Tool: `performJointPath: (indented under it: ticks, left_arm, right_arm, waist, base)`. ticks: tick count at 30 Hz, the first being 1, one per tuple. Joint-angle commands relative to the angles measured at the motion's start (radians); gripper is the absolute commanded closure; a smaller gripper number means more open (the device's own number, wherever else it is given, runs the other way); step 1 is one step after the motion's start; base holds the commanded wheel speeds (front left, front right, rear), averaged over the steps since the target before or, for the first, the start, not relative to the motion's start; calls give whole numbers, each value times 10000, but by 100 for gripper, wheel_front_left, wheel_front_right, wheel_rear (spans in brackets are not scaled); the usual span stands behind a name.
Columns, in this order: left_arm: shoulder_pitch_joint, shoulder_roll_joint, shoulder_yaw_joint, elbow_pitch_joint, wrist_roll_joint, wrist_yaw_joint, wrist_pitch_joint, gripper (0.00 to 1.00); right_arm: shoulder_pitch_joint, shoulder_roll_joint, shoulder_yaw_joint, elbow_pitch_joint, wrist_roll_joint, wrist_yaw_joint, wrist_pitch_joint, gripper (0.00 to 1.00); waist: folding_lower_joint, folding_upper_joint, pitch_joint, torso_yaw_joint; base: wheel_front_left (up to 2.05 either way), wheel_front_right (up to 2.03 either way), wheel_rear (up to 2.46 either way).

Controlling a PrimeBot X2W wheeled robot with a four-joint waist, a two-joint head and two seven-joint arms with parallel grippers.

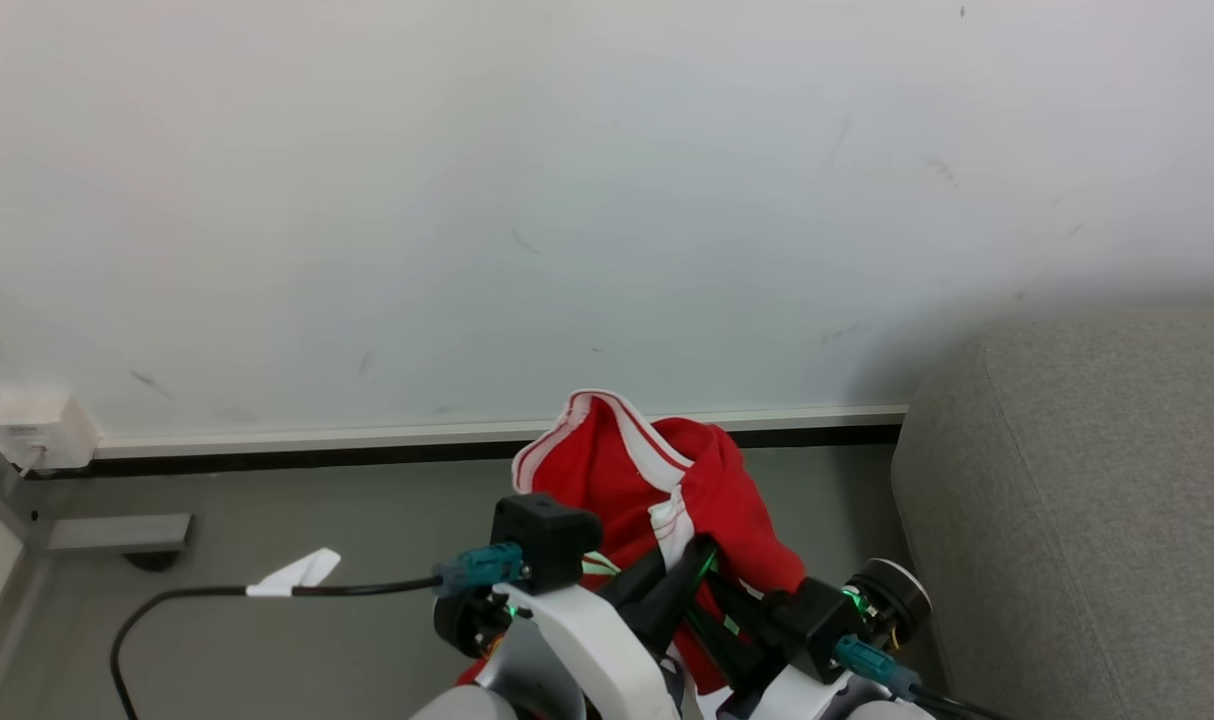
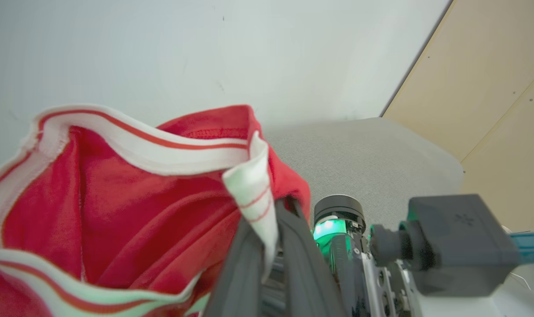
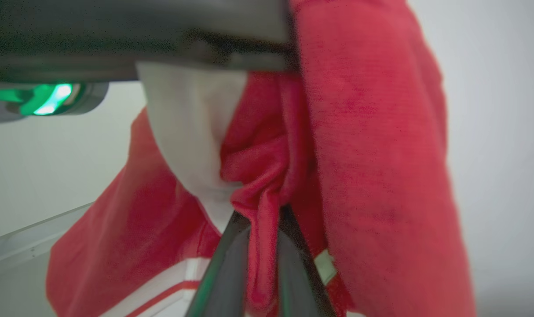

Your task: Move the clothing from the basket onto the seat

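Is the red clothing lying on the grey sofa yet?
No; the head view shows the clothing held up before the wall, apart from the sofa.

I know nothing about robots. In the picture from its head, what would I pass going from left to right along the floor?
White wall box → white tag → red clothing → grey sofa.
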Motion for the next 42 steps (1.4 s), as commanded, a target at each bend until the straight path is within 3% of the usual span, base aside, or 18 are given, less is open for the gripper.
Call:
performJointPath:
  ticks: [1,16,19,20,21,42]
  left_arm:
    - [-118,-7,9,60,-46,-55,-42,100]
    - [-189,-46,274,1341,-150,-75,-594,99]
    - [-191,-86,287,1482,-78,-31,-726,44]
    - [-185,-109,296,1513,-64,-25,-762,7]
    - [-183,-124,294,1549,-45,-13,-826,0]
    - [163,138,352,1710,128,116,-1448,0]
  right_arm:
    - [-193,-7,39,64,188,-21,-40,100]
    - [-344,-6,-60,401,438,-21,-128,100]
    - [-291,-7,-166,346,358,-21,-108,100]
    - [-285,-7,-221,321,337,-21,-109,100]
    - [-279,-5,-265,301,323,-21,-109,100]
    - [-303,-101,-1135,199,-105,-21,-107,100]
  waist:
    - [0,0,9,-19]
    - [0,0,198,-503]
    - [0,0,219,-541]
    - [0,0,227,-542]
    - [0,0,234,-538]
    - [0,0,313,-173]
  base:
    - [0,0,0]
    - [0,0,0]
    - [0,0,0]
    - [0,0,0]
    - [0,0,0]
    - [0,0,0]
